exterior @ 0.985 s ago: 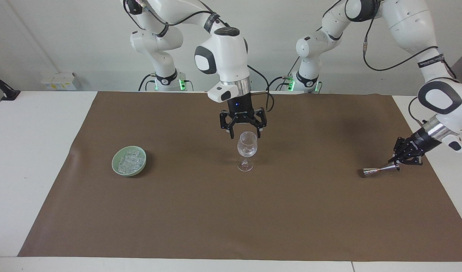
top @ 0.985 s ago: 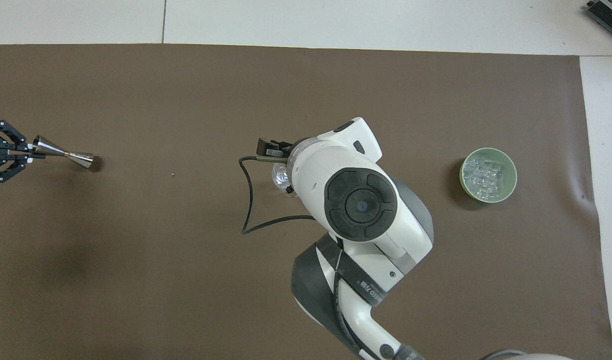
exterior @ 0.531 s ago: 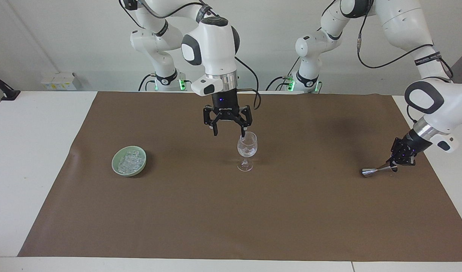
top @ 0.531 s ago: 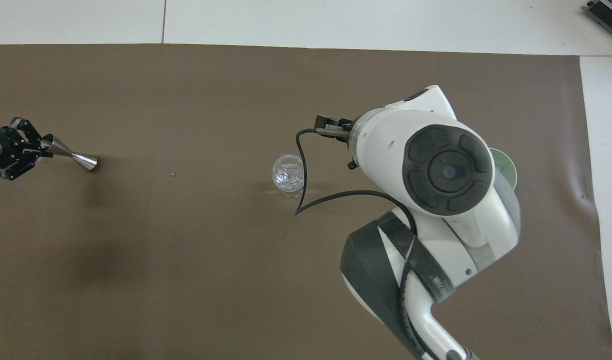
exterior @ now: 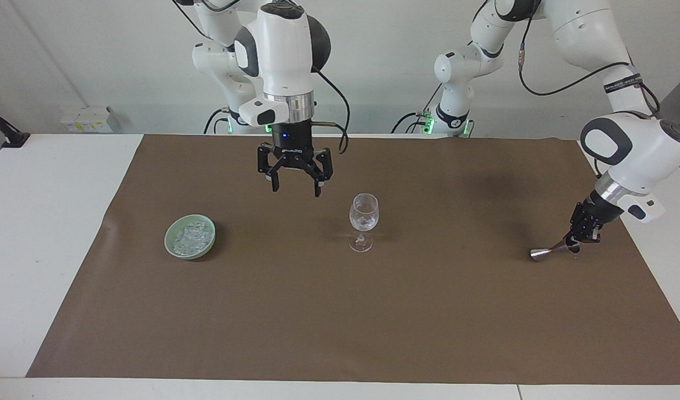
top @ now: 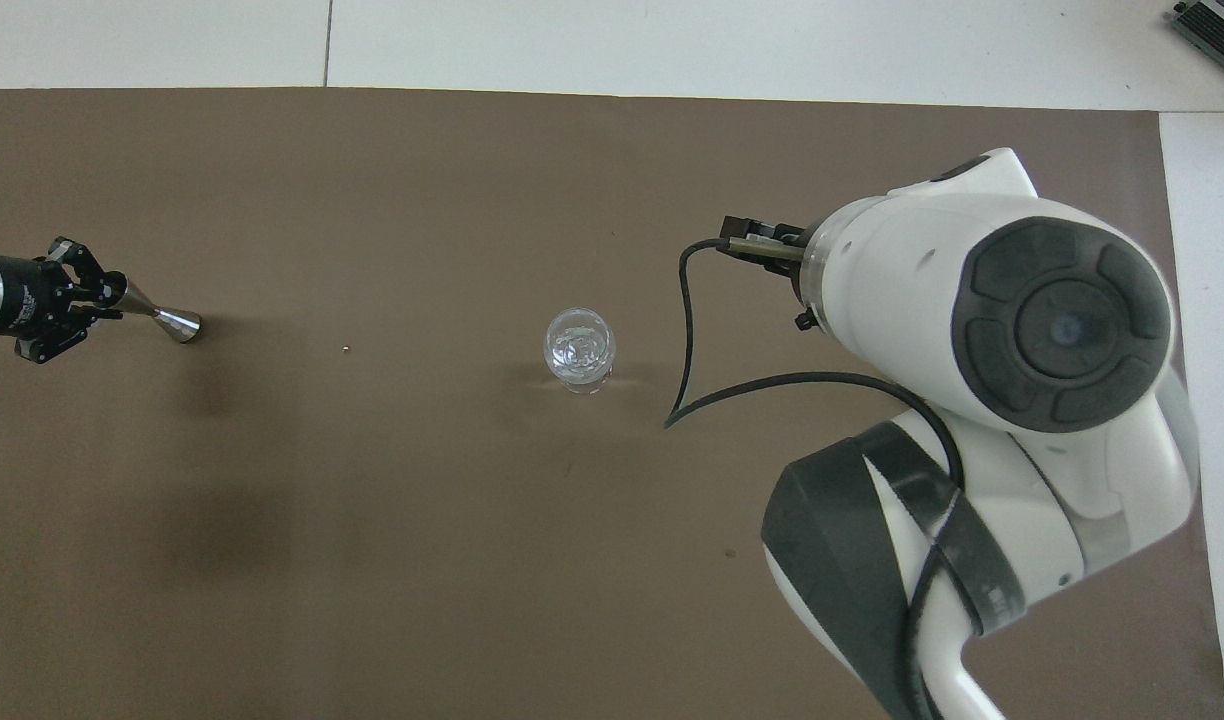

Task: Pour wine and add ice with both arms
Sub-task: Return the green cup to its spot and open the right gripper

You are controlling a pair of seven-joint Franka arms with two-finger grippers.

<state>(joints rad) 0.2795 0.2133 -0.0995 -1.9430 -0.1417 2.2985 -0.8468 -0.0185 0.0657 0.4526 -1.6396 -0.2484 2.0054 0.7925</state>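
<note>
The clear stemmed glass (exterior: pixel 363 221) holds ice (exterior: pixel 364 222). Toward the right arm's end from it, the green bowl (exterior: pixel 190 237) holds more clear cubes. The right gripper (exterior: pixel 295 186) has its fingers apart; the left gripper (exterior: pixel 575 245) is clamped on a silver metal cone cup (exterior: pixel 551 251).

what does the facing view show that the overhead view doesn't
Only the facing view shows the pale green bowl of small clear ice cubes and that the right pincer is open, up over the brown mat between bowl and glass. Only the overhead view shows a tiny speck on the mat. Both show the clear stemmed glass and the left pincer at the silver cone-shaped jigger.
</note>
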